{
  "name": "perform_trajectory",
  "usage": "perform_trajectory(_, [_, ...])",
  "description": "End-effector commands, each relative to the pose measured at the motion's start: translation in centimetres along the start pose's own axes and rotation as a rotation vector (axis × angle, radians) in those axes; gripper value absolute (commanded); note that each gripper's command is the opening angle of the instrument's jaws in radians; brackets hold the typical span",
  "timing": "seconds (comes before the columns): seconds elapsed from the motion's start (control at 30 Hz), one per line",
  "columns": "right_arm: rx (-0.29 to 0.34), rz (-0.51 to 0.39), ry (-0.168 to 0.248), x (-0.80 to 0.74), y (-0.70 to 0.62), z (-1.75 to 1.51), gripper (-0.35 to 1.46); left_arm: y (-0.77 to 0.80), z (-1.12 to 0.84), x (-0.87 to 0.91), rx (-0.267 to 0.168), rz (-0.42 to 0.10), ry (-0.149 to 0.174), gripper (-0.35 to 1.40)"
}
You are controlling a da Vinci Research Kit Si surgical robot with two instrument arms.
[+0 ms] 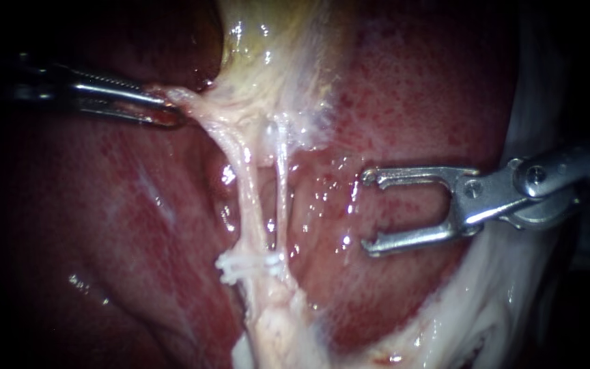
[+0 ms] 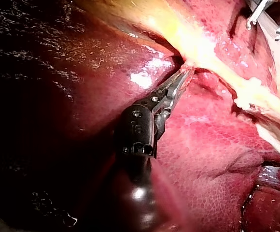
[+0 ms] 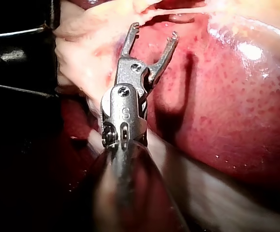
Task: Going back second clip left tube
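Endoscope: left tube (image 1: 248, 198) and right tube (image 1: 281, 184) run down frame centre side by side, with a white clip (image 1: 240, 265) across the left tube low down. My left instrument (image 1: 165, 109), upper left, pinches pale tissue (image 1: 203, 102) below the gallbladder (image 1: 274, 41). My right instrument (image 1: 370, 212), mid right, has jaws spread wide and empty, apart from the tubes, over liver (image 1: 411, 102). Right wrist view confirms the gap and shows a tube along the top. Left wrist view shows the pinch close up.
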Motion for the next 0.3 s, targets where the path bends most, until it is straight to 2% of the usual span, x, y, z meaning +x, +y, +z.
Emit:
perform_trajectory(0.03, [0.001,-0.001,0.000,0.00,0.00,0.00,0.50,0.00,0.02,-0.01,-0.001,-0.002,-0.004,-0.35])
perform_trajectory(0.3, [0.002,0.000,0.000,0.01,-0.01,0.02,0.50,0.01,-0.01,0.01,-0.005,-0.002,-0.004,-0.35])
